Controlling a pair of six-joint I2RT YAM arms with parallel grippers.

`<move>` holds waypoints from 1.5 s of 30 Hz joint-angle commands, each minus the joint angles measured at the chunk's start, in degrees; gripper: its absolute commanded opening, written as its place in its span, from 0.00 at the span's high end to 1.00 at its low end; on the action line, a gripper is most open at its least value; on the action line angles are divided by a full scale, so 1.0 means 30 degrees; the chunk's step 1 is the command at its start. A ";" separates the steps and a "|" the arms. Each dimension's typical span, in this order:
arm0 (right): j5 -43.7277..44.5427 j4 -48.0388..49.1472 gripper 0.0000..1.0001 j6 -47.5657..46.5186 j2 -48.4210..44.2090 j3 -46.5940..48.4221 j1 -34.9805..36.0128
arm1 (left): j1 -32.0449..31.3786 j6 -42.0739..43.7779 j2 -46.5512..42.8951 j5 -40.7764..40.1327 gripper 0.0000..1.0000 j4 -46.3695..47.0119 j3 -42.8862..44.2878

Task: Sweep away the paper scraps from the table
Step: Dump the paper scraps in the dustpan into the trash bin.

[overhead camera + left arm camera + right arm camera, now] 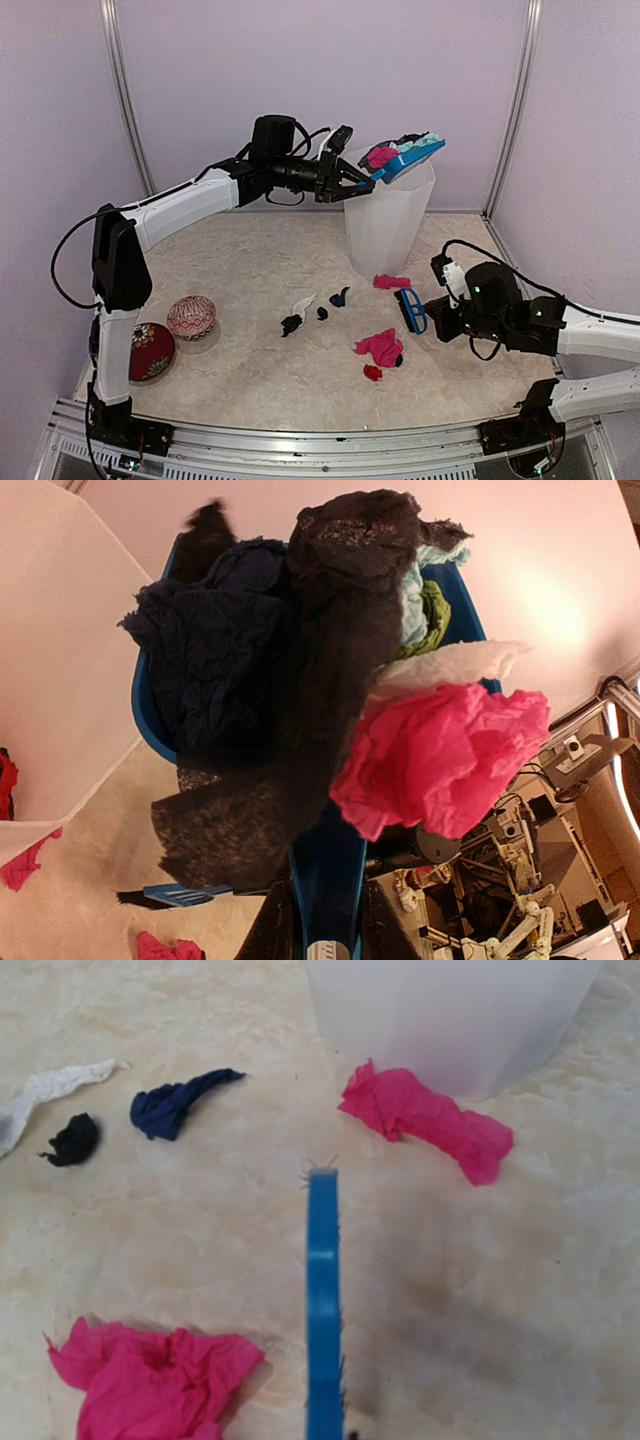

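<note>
Dustpan (pixel 412 160) full of scraps (pixel 383 155), left tool (pixel 365 178) clamped on it above bin (pixel 385 225) | next: I'd tip it in | right tool (pixel 431 316) grips brush (pixel 410 308), more scraps on desk (pixel 250 280).

Bin (pixel 388 225), 2 balls (pixel 191 317); table (pixel 255 265) between has scraps.

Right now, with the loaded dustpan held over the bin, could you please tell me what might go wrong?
1. The dustpan is heaped and a pink scrap hangs over its side; tipping may drop it outside the bin, back onto the table.
2. The left pincer holds the dustpan by its handle alone, so it might twist.
3. The brush, held near the pink wad beside the bin, could nudge the bin.
</note>
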 commanded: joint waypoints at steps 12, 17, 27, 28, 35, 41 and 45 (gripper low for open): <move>-0.0562 0.0398 1.00 0.0496 -0.0661 -0.0002 -0.0220 | 0.0669 -1.9403 0.2814 0.0717 1.00 1.8713 0.0994; -0.0637 0.0575 1.00 0.0652 -0.0783 0.0090 -0.0209 | 0.0553 -2.1361 0.3325 -0.0621 1.00 1.9978 0.1133; -0.0702 0.0408 1.00 0.0716 -0.1660 0.0225 -0.0226 | 0.0451 -2.1504 0.2997 -0.0844 1.00 2.0364 0.0868; -0.0725 0.0408 1.00 0.0716 -0.1896 0.0244 -0.0200 | 0.0460 -2.1467 0.2925 -0.0838 1.00 2.0346 0.0814; -0.0795 0.0260 1.00 0.0915 -0.3579 0.0386 -0.0203 | 0.0491 -2.1362 0.2598 -0.0727 1.00 2.0585 0.0363; 0.0127 -0.0154 1.00 0.0596 -0.4657 0.0383 -0.0218 | 0.0462 -2.1217 0.2412 -0.0466 1.00 2.0597 0.0306; 0.0931 -0.0933 1.00 0.0397 -0.4798 0.0692 -0.0236 | 0.0263 -2.0637 0.2339 0.0005 1.00 1.9928 0.0384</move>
